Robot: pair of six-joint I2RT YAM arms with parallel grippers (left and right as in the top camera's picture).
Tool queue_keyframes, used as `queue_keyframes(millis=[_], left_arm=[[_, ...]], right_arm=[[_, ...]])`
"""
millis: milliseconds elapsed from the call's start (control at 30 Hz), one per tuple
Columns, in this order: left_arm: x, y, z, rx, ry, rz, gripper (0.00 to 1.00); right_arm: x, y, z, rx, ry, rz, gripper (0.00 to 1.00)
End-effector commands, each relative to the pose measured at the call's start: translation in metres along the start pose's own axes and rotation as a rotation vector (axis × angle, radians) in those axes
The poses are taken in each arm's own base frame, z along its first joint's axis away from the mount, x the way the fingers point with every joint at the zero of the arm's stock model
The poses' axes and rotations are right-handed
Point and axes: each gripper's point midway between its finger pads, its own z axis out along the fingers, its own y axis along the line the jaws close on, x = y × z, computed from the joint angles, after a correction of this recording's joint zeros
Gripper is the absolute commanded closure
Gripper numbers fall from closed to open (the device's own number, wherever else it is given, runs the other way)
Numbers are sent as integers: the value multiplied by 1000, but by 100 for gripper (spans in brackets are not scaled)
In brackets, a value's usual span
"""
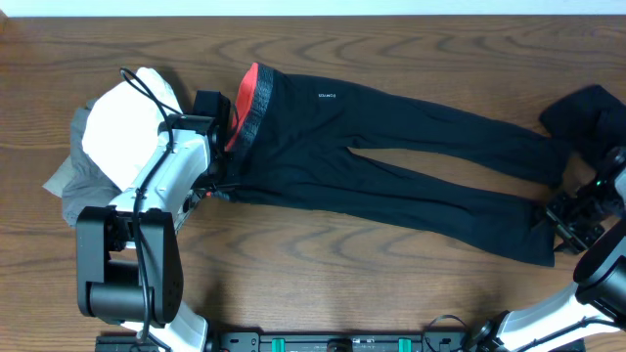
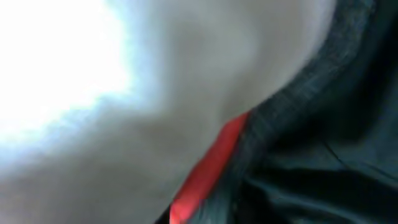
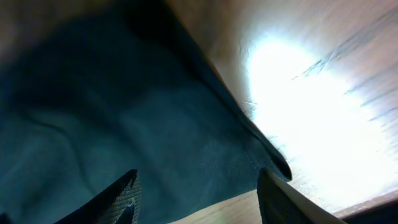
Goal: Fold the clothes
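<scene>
The clothes are long black trousers (image 1: 391, 147) spread flat across the table, with the grey waistband (image 1: 249, 115) and its red inside at the left and a tiny white logo (image 1: 328, 95). My left gripper (image 1: 227, 127) is down at the waistband. Its wrist view is a close blur of red lining (image 2: 205, 174) and grey band (image 2: 292, 106), with no fingers visible. My right gripper (image 1: 570, 223) is at the hem of the lower leg (image 1: 538, 240). Its fingers (image 3: 121, 199) stand apart over black cloth (image 3: 124, 112) and bare table, and the right gripper (image 3: 199, 199) holds nothing.
A white and grey garment (image 1: 112, 132) lies bunched at the left, under my left arm. Another dark garment (image 1: 587, 112) is heaped at the right edge. The table is brown wood (image 1: 323, 264). The arm bases stand along the front edge.
</scene>
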Motion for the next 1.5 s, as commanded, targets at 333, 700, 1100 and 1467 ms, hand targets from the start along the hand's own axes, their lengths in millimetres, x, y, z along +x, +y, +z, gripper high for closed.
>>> queue_keyframes(millis=[333, 700, 1100, 1467], left_arm=[[9, -5, -6, 43, 40, -5, 39], [9, -5, -6, 43, 42, -2, 38], [11, -12, -6, 86, 53, 6, 38], [17, -30, -9, 190, 84, 17, 38]], right_arm=[[25, -22, 13, 91, 58, 50, 43], [33, -19, 13, 76, 91, 52, 43], [18, -24, 41, 87, -15, 175, 84], [-9, -7, -18, 1, -98, 112, 99]])
